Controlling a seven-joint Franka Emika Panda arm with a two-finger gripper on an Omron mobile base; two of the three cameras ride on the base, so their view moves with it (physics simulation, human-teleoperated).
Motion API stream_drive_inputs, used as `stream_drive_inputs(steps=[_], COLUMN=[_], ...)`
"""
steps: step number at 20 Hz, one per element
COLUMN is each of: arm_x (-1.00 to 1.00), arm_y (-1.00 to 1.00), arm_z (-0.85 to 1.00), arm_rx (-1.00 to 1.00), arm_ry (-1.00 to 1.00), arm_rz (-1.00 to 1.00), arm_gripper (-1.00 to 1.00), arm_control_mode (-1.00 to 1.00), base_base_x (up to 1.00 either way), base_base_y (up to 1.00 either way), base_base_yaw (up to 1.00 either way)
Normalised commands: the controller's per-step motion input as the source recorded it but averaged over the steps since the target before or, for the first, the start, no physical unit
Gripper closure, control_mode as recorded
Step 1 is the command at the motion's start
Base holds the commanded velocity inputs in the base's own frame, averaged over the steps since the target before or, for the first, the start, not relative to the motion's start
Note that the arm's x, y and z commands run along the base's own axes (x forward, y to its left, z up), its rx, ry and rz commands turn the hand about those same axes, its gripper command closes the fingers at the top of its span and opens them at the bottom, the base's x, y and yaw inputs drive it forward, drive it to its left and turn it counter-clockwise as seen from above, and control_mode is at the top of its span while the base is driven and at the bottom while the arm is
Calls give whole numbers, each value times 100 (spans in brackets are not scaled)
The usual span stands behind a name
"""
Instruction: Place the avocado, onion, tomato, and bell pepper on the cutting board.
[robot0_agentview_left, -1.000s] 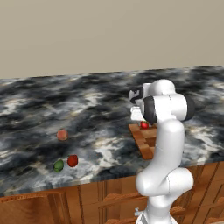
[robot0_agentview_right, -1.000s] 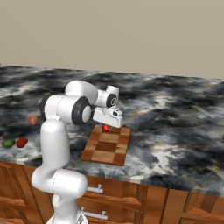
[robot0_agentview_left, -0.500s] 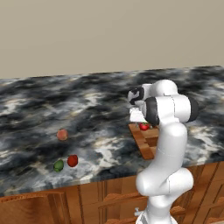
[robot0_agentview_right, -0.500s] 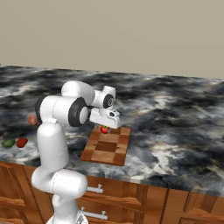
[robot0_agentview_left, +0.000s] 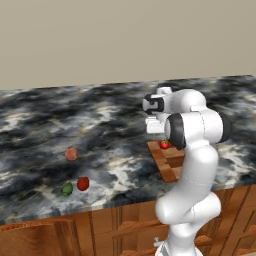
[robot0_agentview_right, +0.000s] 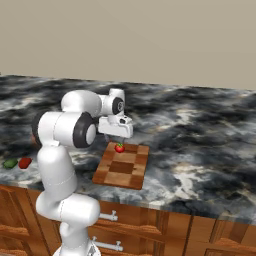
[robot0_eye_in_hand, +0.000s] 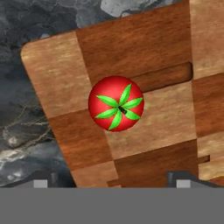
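The tool (robot0_agentview_right: 120, 138) hangs open above the tomato (robot0_eye_in_hand: 116, 103), which rests free on the cutting board (robot0_eye_in_hand: 144, 57). A straight upward lift should avoid nudging it; three items wait on the desk (robot0_agentview_left: 100, 125) toward nine o'clock.

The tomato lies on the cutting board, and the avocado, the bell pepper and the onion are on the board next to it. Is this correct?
Not quite. In the left base view the tomato lies on the cutting board, but the avocado, bell pepper and onion are on the counter, far to the left.

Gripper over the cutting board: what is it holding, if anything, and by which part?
Nothing. The gripper is open above the tomato, which rests on the cutting board.
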Motion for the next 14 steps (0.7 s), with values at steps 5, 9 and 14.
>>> stream_drive_inputs(steps=[5,9,14], arm_x=[-25,-23,-26], arm_y=[16,29,51], arm_z=[38,29,16], arm_rx=[-8,-5,-5], arm_ry=[0,0,0], arm_rz=[1,2,8], arm_gripper=[-100,-100,-100], arm_control_mode=[-100,-100,-100], base_base_x=[0,0,0], base_base_y=[0,0,0], base_base_yaw=[0,0,0])
